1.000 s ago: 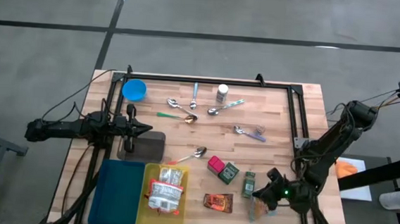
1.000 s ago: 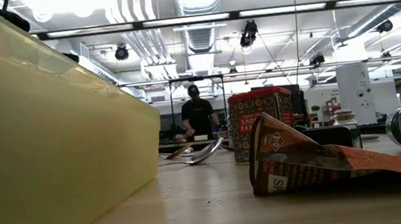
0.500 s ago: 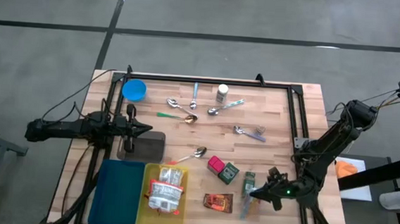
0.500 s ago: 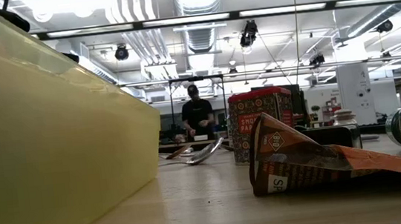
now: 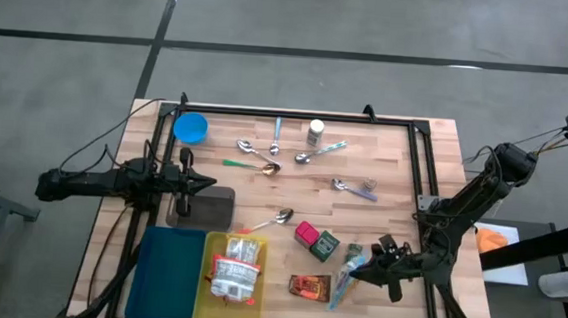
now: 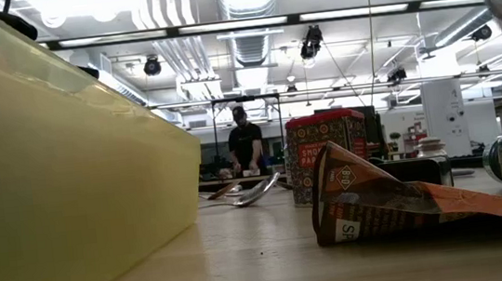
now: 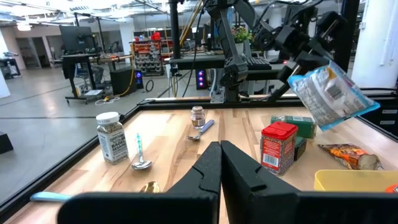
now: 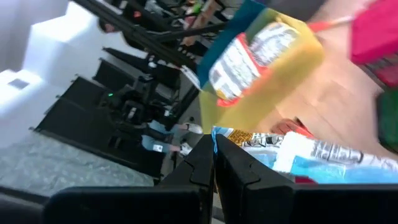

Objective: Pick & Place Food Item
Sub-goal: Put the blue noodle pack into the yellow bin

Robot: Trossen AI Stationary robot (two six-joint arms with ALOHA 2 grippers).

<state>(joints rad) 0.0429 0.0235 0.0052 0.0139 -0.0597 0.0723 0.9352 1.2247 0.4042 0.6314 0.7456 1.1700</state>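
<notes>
Right gripper (image 5: 354, 271) holds blue packet (image 5: 341, 288) above, seemingly, orange pouch (image 5: 309, 286).

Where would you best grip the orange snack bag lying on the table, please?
Probably from above, across the middle of the orange snack bag. It lies flat and crumpled, so a top-down pinch suits it. The red tin and the yellow tray stand apart, leaving room for fingers.

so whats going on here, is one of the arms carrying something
Yes. The right gripper is shut on a blue-and-clear snack bag, held off the table near the front right, above the brown snack packet. The yellow bin at the front already holds a red-and-white food packet and a second packet. The left gripper waits shut and empty near the table's left edge. Spoons, a spice jar and a blue bowl lie untouched.
</notes>
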